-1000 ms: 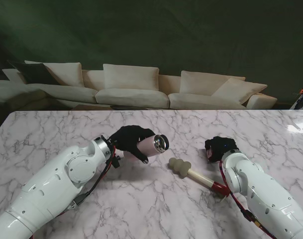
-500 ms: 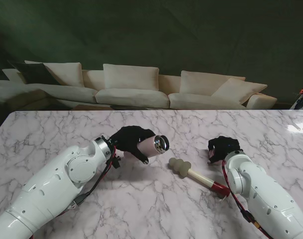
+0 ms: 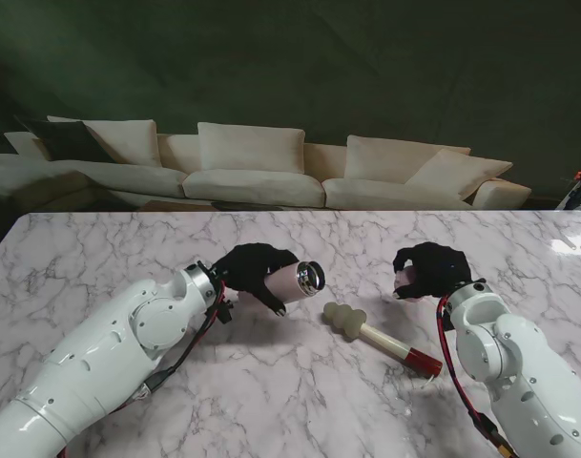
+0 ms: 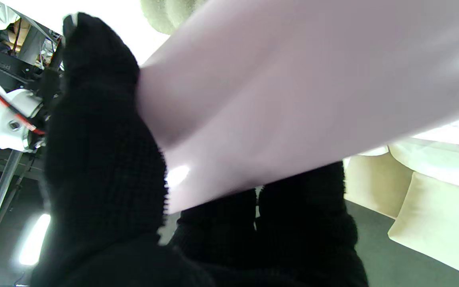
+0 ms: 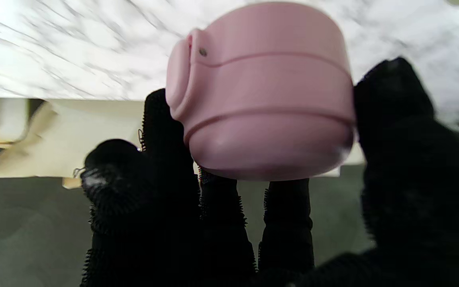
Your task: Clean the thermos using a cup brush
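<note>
The cup brush (image 3: 381,335) lies flat on the marble surface (image 3: 271,382), between the two arms. Slightly farther, the left hand (image 3: 250,270) grips the pale pink thermos (image 3: 295,278) on its side, open mouth facing right, while the right hand (image 3: 425,270) clasps the pink lid (image 5: 261,91)

Pale pink cylindrical thermos body (image 4: 293,99): blurred, cropped by the left wrist view's edges, base sticking out past the thumb of the black-gloved left hand (image 3: 247,270). Glossy pink plastic lid (image 5: 265,95): underside concealed behind the black-gloved right hand (image 5: 253,223).
</note>
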Tool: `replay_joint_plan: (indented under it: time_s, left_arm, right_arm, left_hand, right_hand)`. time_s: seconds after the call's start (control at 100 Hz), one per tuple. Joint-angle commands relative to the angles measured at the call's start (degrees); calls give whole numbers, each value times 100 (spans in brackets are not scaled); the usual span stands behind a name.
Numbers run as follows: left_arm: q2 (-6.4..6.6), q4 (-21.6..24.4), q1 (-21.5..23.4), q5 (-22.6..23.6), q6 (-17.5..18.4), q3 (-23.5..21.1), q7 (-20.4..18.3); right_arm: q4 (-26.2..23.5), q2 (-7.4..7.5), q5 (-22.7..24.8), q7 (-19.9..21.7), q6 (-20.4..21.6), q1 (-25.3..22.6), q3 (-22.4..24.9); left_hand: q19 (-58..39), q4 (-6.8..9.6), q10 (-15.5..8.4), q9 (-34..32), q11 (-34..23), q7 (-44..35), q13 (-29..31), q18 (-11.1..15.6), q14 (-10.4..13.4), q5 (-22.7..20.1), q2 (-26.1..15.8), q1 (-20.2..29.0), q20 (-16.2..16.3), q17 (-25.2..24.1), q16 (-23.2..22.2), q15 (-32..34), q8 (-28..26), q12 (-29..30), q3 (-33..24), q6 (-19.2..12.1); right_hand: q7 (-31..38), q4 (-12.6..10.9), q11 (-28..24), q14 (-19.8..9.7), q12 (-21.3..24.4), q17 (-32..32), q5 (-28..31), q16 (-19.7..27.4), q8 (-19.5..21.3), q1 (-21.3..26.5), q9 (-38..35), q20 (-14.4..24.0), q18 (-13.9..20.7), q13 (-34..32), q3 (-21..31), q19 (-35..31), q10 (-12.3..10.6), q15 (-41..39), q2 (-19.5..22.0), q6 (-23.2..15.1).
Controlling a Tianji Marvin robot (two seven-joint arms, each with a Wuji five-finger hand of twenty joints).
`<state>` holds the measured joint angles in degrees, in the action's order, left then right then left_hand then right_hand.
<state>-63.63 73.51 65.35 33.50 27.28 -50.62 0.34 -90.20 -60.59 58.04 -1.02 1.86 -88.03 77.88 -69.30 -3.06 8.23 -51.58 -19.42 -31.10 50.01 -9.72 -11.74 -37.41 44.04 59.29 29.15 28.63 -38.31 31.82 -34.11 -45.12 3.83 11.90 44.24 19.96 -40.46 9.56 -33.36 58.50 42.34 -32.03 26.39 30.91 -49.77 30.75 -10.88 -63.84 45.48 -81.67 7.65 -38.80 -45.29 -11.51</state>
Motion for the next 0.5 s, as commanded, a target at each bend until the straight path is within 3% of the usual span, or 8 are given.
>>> replay_joint_plan:
  time_s: [0.0,0.19,0.49]
  left_arm:
    - [-37,16,-40,-14,14,11,-28]
    - [-61,23,-71,-21,50,42,42]
    - [-129,-65,-98,61,193,80,364]
  right_arm:
    - [-375,-38,35,-130,172,-119,56]
    - [-1190,-149,-592,-300,649,-501,264]
    - [-1868,-341,-1765,-578,606,-815,33]
  left_hand:
    - [-317,402,-516,-130,-433,-1033,410,486,240,-597,-2787,1231,135,-27,-359,1315,-362,-156,-3017,-1025]
    - [-317,409,-525,-120,-433,-1037,405,488,248,-583,-2792,1218,134,-31,-356,1313,-362,-153,-3023,-1033]
    - [-304,404,-529,-94,-444,-1053,397,507,271,-553,-2812,1222,127,-35,-346,1300,-368,-159,-3012,-1034]
  right_hand:
    - [1234,-451,-565,-988,-453,112,973,-422,732,1901,-752,84,768,-676,2608,-137,-900,-897,701,-407]
    - [1219,-448,-539,-1003,-457,96,957,-423,739,1904,-727,86,773,-651,2596,-121,-901,-875,724,-413]
    - [1187,-448,-522,-993,-461,68,920,-418,747,1921,-694,84,756,-633,2595,-86,-850,-842,758,-369]
